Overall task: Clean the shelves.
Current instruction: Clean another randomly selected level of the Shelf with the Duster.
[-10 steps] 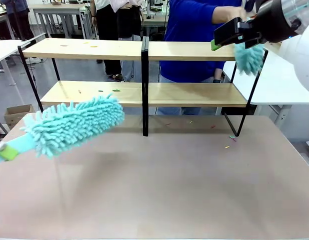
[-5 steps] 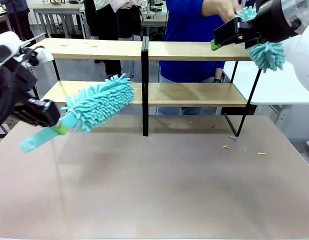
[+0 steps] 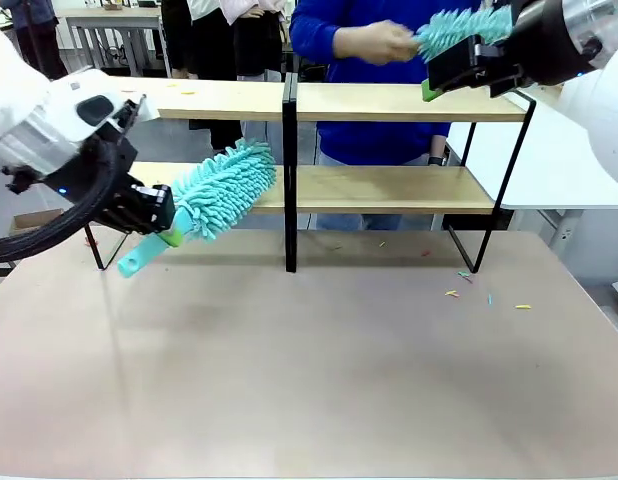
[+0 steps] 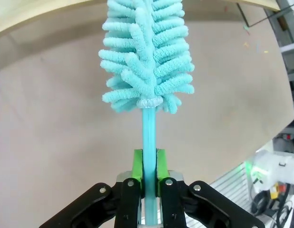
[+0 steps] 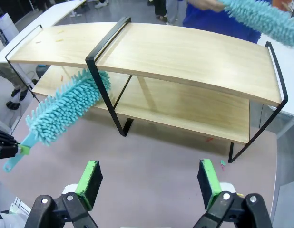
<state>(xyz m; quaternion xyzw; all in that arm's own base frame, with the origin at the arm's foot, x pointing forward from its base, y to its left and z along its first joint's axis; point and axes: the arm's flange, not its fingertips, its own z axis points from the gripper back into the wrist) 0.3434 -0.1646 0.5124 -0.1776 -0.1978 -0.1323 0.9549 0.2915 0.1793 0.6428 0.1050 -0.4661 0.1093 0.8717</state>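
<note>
The shelves (image 3: 389, 188) stand across the far side of the table, two light wooden boards in a black frame; the right wrist view looks down on the shelves (image 5: 185, 52). My left gripper (image 3: 171, 236) is shut on the handle of a teal fluffy duster (image 3: 224, 188). Its head lies at the front edge of the lower board, left of the central upright. In the left wrist view my left gripper (image 4: 149, 176) clamps the thin handle below the duster (image 4: 147, 52). My right gripper (image 3: 439, 78) hangs open above the top board's right end, and its fingers (image 5: 90, 183) stand wide apart with nothing between them.
A person in blue behind the shelves holds a second teal duster (image 3: 459, 25) over the top board's right half. Small coloured scraps (image 3: 459, 293) lie on the beige table near the frame's right foot. A few scraps (image 3: 124, 92) sit on the top board's left end.
My left arm has swung in from the left, carrying its duster across to the lower board. The person's duster rose from the right end to above the top board. Scraps fell onto the table.
</note>
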